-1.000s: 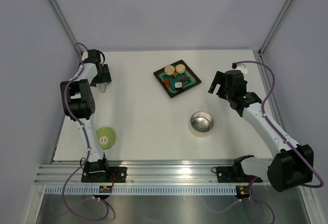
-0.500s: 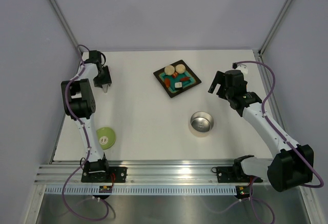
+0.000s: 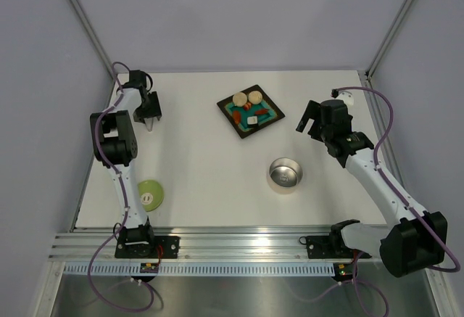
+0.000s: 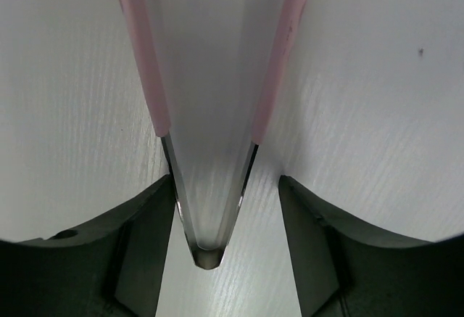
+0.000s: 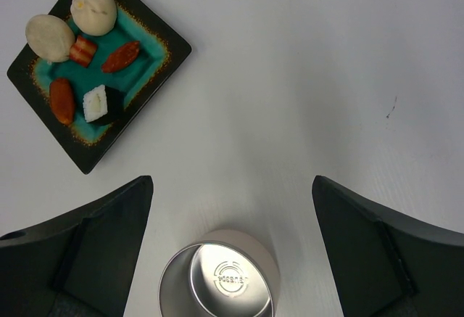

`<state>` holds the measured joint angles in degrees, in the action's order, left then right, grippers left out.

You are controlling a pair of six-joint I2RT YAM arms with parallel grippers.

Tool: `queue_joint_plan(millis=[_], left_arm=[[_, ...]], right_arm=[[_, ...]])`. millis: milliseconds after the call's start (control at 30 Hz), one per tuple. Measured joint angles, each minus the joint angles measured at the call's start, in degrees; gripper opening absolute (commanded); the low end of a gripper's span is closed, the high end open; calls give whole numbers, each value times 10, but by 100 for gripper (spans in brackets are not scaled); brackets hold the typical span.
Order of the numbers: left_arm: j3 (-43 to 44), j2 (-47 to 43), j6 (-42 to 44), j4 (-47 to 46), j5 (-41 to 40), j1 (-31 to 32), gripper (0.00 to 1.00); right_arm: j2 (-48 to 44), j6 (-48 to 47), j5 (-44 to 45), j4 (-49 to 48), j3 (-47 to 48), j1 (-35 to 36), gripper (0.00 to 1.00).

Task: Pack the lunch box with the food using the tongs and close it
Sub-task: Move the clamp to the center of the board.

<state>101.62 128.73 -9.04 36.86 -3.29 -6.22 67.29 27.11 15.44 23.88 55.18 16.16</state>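
Observation:
The tongs are whitish with pink edges, and their metal hinge end lies between my left fingers. My left gripper is open around that end; the left finger touches it and the right finger stands apart. Seen from above, the left gripper is at the table's far left and hides the tongs. The steel lunch box stands open and empty, just below my open, empty right gripper in the right wrist view. Its green lid lies near the left arm. The food sits on the teal tray.
The dark-rimmed tray is at the back centre of the table, left of the right gripper. It holds two beige balls, red-orange bits and a white block. Grey walls close in the table on both sides, and an aluminium rail runs along the near edge.
The left jaws narrowed around the tongs' end. The left wrist shifted slightly to the right. The right arm has barely moved.

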Motion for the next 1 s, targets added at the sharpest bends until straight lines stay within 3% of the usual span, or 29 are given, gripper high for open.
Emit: queue_joint_plan(millis=[33,67,167,367,467,800,1000], left_arm=[[5,3,0,1,-2,0,57],[9,5,0,2,-3,0,45],[15,9,-4,4,-3,0,29],[10,5,-6,3,5,5,28],[-14,-11,-8,5,16,19,20],[-165,-108,-71,-23,46,160,20],[-281,-190,-134,-36,6,224,25]], right_arm=[[-1,0,0,1,0,0,99],[-2,0,0,1,0,0,99],[-2,0,1,1,0,0,99],[-3,2,1,1,0,0,100],[-7,2,3,6,0,0,99],[-31,1,15,23,-1,0,99],[-67,-3,16,26,-15,0,99]])
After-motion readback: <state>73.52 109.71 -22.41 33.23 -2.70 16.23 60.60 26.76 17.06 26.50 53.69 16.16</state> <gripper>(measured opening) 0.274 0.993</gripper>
